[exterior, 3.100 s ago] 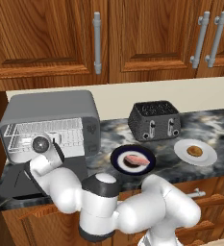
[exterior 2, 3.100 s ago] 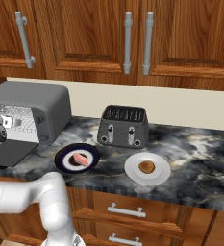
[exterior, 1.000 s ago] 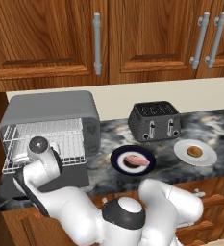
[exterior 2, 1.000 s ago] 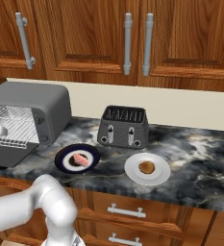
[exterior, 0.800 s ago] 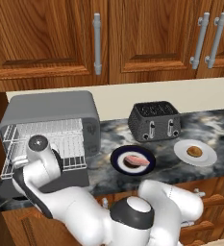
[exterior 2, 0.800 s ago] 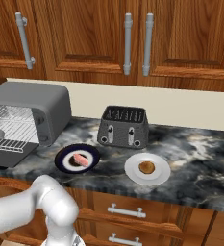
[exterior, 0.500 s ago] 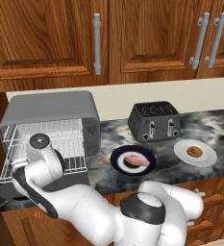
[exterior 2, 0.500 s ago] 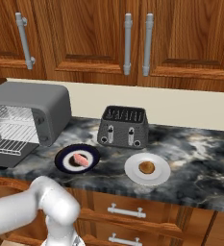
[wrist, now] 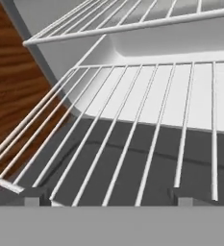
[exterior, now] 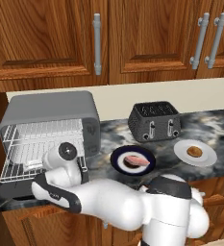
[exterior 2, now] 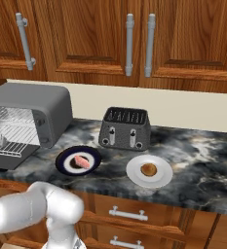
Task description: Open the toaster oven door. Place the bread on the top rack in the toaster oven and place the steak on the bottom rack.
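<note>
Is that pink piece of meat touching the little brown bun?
Apart. The right base view shows the steak on a dark plate and the bread on a separate white plate.

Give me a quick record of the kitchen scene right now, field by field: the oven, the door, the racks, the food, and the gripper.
toaster oven: on the counter at the left, front open
toaster oven door: folded down flat
top rack: bare wire, nothing on it
bottom rack: pulled partly out over the door, nothing on it
steak: on a dark plate in front of the black toaster
bread: on a white plate, right of the steak
gripper: low at the front edge of the bottom rack, fingers apart, holding nothing
</note>
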